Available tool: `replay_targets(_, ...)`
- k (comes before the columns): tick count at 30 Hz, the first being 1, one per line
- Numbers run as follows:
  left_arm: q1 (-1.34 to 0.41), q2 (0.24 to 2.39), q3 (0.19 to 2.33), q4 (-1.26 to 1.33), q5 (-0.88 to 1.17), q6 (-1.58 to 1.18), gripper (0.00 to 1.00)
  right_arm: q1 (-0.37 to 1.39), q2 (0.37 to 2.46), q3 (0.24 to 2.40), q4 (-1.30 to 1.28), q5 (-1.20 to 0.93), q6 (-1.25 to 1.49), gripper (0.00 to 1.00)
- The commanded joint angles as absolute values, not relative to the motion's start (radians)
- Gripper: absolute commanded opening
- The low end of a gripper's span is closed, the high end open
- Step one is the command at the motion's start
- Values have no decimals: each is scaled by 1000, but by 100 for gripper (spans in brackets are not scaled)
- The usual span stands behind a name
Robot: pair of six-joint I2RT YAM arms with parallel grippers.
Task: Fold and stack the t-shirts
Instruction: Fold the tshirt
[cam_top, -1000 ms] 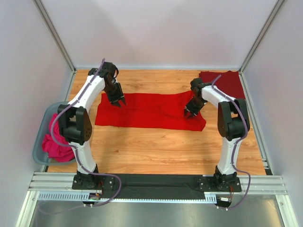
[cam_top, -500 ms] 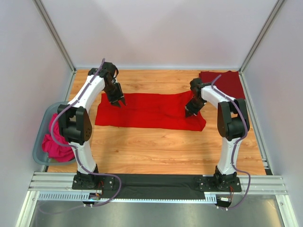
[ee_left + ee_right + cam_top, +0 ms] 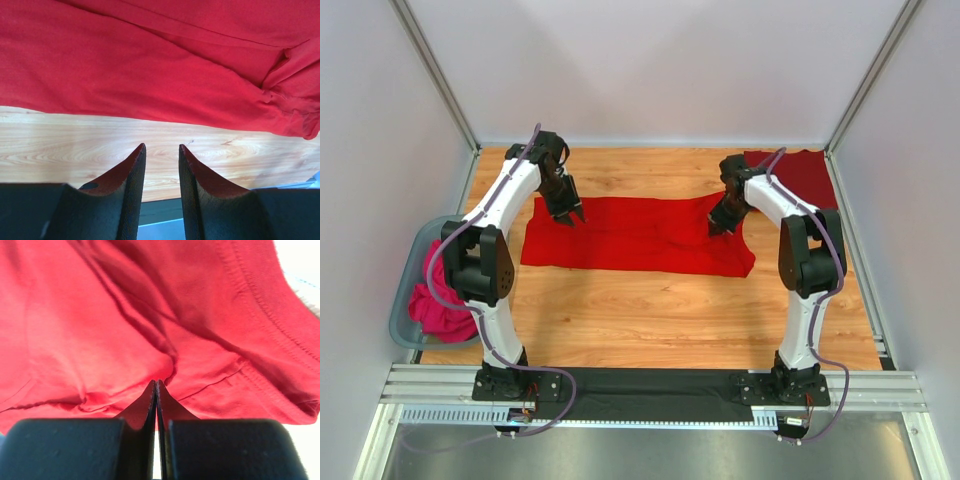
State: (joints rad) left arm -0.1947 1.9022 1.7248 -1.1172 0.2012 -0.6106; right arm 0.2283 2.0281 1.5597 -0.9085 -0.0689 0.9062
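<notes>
The bright red t-shirt [image 3: 630,235] lies spread as a long band across the middle of the table. The darker maroon t-shirt [image 3: 807,176] lies at the back right corner. My left gripper [image 3: 570,216] is open and empty, just over the red shirt's left back edge; in the left wrist view its jaws [image 3: 161,148] stand apart over bare wood, with the red shirt [image 3: 150,60] beyond them. My right gripper [image 3: 718,226] is shut on a pinch of the red shirt's right end; in the right wrist view [image 3: 156,383] the cloth [image 3: 100,330] bunches at the tips.
A grey plastic bin [image 3: 404,300] with a magenta cloth [image 3: 438,305] in it stands at the table's left edge beside the left arm. White walls and metal posts enclose the table. Bare wood [image 3: 650,320] lies in front of the shirt.
My right gripper has closed on the red shirt and moved toward the back, pulling the shirt's right end up with it. The left gripper has hardly moved.
</notes>
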Motion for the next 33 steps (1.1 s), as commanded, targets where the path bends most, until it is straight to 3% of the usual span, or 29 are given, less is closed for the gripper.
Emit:
replay_targets(1,-190,1904,1733,-1115,207,-595,40,244,2016,1620,-902,-55,887,0)
replay_targets(9,-190,1916,1744,-1114,209,-594,40,250,2005,1631,-887,-67,891,0)
replay_targets(29,-172,1944,1787,-1131,201,-584,39,310,2144,1900,-893,-103,842,0)
replay_targets(33,-172,1947,1795,-1132,202,-584,40,308,2161,1956,-1067,-10,854,2)
